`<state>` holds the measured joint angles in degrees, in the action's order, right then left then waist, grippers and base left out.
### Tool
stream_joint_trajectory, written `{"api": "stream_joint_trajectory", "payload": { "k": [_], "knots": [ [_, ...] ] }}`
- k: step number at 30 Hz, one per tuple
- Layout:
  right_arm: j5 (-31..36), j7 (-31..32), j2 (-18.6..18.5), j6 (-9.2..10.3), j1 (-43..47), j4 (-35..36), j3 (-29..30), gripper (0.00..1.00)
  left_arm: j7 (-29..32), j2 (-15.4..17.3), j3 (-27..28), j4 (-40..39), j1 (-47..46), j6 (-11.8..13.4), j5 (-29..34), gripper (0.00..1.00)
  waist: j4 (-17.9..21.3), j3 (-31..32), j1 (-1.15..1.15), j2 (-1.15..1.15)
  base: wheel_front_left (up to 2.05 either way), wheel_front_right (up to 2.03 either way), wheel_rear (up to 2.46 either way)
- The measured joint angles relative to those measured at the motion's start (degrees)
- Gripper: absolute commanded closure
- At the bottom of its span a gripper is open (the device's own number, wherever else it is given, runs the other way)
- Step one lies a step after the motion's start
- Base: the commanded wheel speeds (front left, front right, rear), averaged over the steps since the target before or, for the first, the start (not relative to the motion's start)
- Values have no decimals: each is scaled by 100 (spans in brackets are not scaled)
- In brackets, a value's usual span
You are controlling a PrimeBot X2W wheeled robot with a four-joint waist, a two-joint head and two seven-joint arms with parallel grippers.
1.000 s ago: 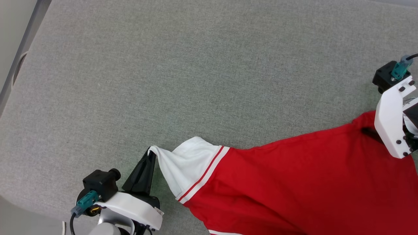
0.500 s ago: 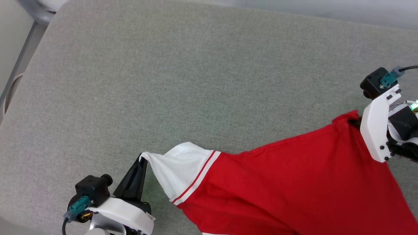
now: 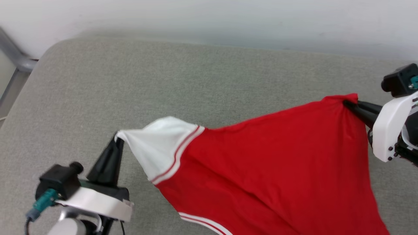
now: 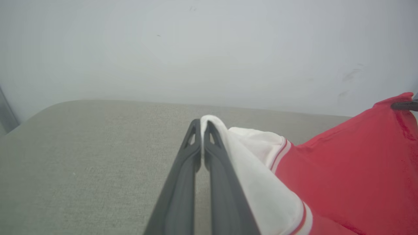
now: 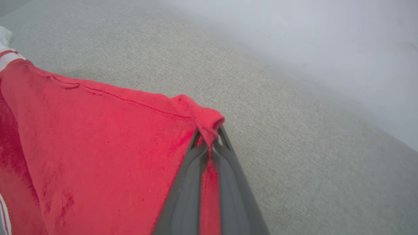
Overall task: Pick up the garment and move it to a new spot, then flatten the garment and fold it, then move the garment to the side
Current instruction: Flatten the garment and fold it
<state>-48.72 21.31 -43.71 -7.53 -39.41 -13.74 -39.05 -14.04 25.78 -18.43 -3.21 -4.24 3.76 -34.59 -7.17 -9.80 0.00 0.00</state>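
The garment (image 3: 261, 156), a red shirt with a white sleeve and red-white stripe trim, hangs stretched between my two grippers above the grey cushion. My left gripper (image 3: 118, 141) is shut on the tip of the white sleeve (image 4: 254, 169) at the lower left of the head view. At the right edge my right gripper (image 3: 349, 103) is shut on a bunched red corner of the garment (image 5: 98, 140). In the right wrist view that gripper (image 5: 209, 137) pinches a fold of red cloth. The left gripper (image 4: 200, 125) in its own wrist view pinches white cloth. Any chest print is hidden.
A grey fabric cushion (image 3: 163, 85) spreads under the garment, with a rounded far-left corner. A pale wall (image 3: 209, 19) runs behind it. A grey metal bar (image 3: 13, 58) stands at the far left.
The right gripper has shut on the garment's red corner. Both grippers have lifted the cloth off the cushion, pulling it taut. The head camera has tilted up, bringing the wall into view.
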Motion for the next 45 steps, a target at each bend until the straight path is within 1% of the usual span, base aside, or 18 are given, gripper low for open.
{"api": "stream_joint_trajectory", "payload": {
  "k": [6, 9, 11, 17, 21, 28, 34, 39, 45],
  "knots": [
    [56, -385, -24, 0, 231, 348, 515, 100, 75, 279, 319, -604, -477, 82, 51, 100, 246, 226, 0, 0, 0, 0, 0],
    [125, -470, -3, 0, 257, 534, 865, 100, 201, 435, 447, -892, -900, 80, 69, 100, 363, 293, 0, 0, 0, 0, 0],
    [196, -472, 37, 0, 257, 677, 1096, 100, 286, 472, 501, -1002, -1259, 30, 54, 100, 433, 315, 0, 0, 0, 0, 0],
    [447, -403, 227, 0, 152, 1040, 1846, 100, 708, 719, 552, -1230, -2444, -146, 69, 100, 579, 306, 0, 0, 0, 0, 0],
    [570, -303, 358, 0, -83, 1263, 2334, 100, 924, 738, 520, -1202, -3328, -245, 115, 100, 613, 247, 0, 0, 0, 0, 0],
    [787, -15, 545, 0, -504, 1611, 2906, 100, 1149, 559, 354, -791, -4782, -481, 113, 100, 606, 61, 0, 0, 0, 0, 0],
    [858, 229, 630, 0, -919, 1707, 3120, 100, 1252, 423, 257, -263, -5784, -683, 70, 100, 598, -227, 0, 0, 0, 0, 0],
    [921, 422, 717, 0, -1488, 1590, 3188, 100, 1313, 313, 144, 298, -6594, -849, 10, 100, 593, -593, 0, 0, 0, 0, 0],
    [1154, 623, 821, 0, -2628, 1192, 3130, 100, 1363, 103, 49, 1123, -7883, -994, -164, 100, 574, -1221, 0, 0, 0, 0, 0]
  ]
}}
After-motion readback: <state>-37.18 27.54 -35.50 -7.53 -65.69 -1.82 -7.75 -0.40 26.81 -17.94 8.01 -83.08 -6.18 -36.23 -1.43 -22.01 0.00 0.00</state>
